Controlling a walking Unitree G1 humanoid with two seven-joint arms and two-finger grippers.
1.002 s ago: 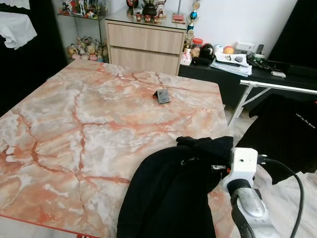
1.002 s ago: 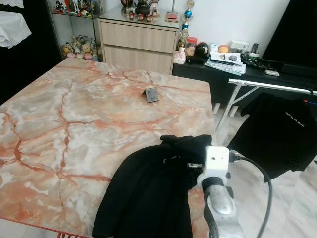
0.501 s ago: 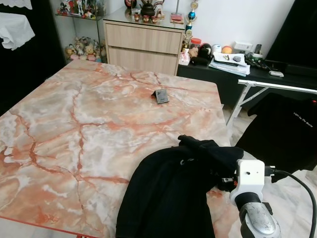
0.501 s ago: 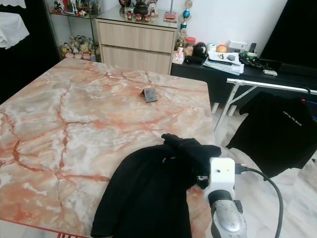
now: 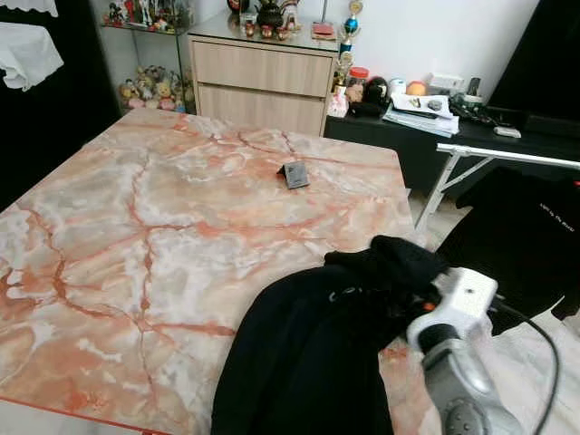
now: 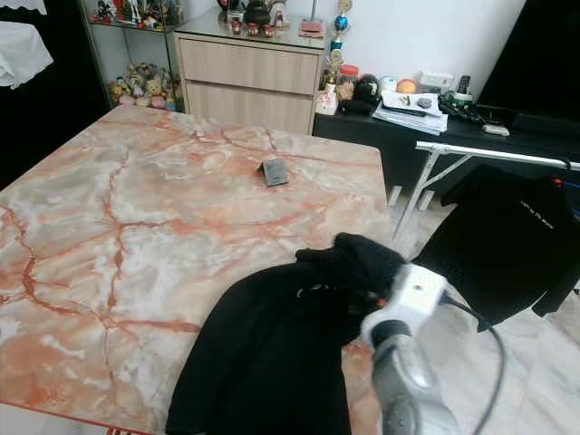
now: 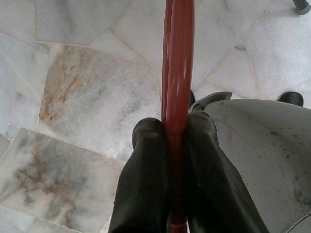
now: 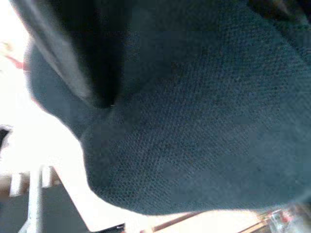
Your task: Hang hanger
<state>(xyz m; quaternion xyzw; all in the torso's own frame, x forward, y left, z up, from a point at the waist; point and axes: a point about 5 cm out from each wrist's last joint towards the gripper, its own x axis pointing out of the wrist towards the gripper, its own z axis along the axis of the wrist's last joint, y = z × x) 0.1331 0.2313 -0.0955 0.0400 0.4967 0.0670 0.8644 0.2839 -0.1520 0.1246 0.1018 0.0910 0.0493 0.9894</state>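
R arm (image 5: 458,381) reaches fwd from lower right, silver forearm angled up, white wrist block tilted; R gripper (image 5: 419,292) buried in dark fabric, finger state can't be read. L gripper (image 7: 176,138) points down toward floor, both black fingers pressed tight on a red bar.

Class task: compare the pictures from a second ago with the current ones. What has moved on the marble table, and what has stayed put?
The right arm's wrist has tilted, staying almost in place near the table edge. The collar end of the black garment has bunched up higher. The small dark object on the marble table and the garment's lower part stayed where they were.
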